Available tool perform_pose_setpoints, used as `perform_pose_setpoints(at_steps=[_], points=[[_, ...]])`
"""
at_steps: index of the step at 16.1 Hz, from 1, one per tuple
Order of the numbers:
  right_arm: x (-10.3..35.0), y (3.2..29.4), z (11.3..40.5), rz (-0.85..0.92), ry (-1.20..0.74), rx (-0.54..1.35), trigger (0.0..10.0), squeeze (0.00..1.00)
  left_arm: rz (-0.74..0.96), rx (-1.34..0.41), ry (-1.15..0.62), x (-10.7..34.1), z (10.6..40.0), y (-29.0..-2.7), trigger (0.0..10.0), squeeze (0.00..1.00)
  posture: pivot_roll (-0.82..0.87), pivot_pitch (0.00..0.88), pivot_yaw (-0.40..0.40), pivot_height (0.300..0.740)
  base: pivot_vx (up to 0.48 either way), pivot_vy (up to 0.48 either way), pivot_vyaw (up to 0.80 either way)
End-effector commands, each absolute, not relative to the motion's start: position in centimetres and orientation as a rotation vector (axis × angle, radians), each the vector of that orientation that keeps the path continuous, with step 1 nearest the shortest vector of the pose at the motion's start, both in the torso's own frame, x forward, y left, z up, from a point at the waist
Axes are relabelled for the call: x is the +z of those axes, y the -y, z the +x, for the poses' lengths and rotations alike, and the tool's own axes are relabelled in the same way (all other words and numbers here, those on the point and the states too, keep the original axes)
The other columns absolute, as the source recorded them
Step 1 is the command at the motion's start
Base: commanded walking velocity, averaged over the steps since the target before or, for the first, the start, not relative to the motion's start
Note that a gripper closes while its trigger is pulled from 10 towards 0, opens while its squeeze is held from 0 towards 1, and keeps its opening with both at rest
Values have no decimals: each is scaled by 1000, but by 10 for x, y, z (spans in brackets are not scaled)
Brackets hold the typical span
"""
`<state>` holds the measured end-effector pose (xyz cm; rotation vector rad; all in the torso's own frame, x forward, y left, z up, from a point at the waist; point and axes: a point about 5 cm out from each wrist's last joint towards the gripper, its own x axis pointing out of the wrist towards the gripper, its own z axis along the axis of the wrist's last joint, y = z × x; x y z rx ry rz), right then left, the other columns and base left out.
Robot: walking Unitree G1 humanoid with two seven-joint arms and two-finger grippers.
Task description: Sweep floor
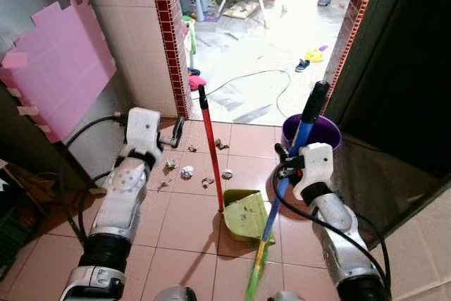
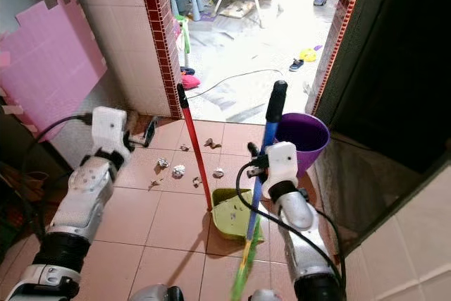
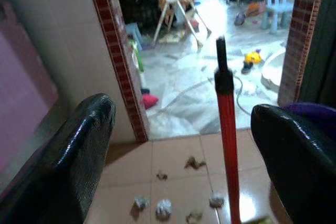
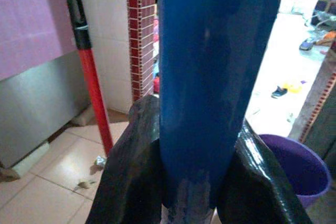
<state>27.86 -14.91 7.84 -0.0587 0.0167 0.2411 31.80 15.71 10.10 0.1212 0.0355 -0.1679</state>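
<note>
Right pincer (image 1: 284,162): reaching forward from a bent silver right arm, its two black fingers (image 4: 131,177) pinching the blue broom handle (image 1: 297,147) partway down the shaft, with the black grip end rising above the wrist and the handle slanting down toward the robot, where it is turning green near the lower edge of the head views. Left pincer (image 1: 176,132): extending forward from a nearly straight left arm on the robot's left side, held above the tiled floor (image 1: 176,223) near the base of the white tiled wall; its fingers (image 3: 79,150) are standing spread apart and gripping nothing. Green dustpan (image 1: 246,213): resting on the floor between the two arms, just beside the broom shaft, with its red handle (image 1: 210,149) standing upright and leaning slightly, black tip at the top. Crumpled paper scraps (image 1: 187,172): lying scattered on the pinkish tiles ahead of the dustpan and near the left pincer, several small white and grey pieces well apart from one another. Purple bucket (image 1: 323,134): sitting on the floor beyond the right pincer, next to the dark doorway wall. Pink foam sheet (image 1: 60,72): leaning against the wall on the robot's left. Brick-red tile strip (image 1: 168,33): edging the doorway, which is opening onto a bright room with a black cable (image 1: 261,75) trailing across its floor.
</note>
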Motion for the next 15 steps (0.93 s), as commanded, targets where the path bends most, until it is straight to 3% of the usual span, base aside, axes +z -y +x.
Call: perform_pose_setpoints(at_steps=[1, 6, 8, 11, 15], points=[[93, 145, 286, -59, 53, 253, 10000, 0, 137, -172, -21, 103, 320, -159, 10000, 0, -124, 0, 46, 740, 0, 0, 0], [92, 147, 285, -75, 54, 253, 10000, 0, 216, -181, 73, 124, 331, -160, 10000, 0, -127, 0, 52, 740, 0, 0, 0], [94, 149, 286, -84, 60, 249, 10000, 0, 261, -140, 162, 151, 339, -175, 10000, 0, -125, 0, 51, 740, 0, 0, 0], [93, 148, 287, -66, 55, 240, 10000, 0, 216, -96, 122, 151, 342, -189, 10000, 0, -111, 0, 52, 740, 0, 0, 0], [94, 151, 285, -53, 55, 223, 10000, 0, 112, -145, 33, 133, 335, -169, 10000, 0, -127, 0, 61, 740, 0, 0, 0]])
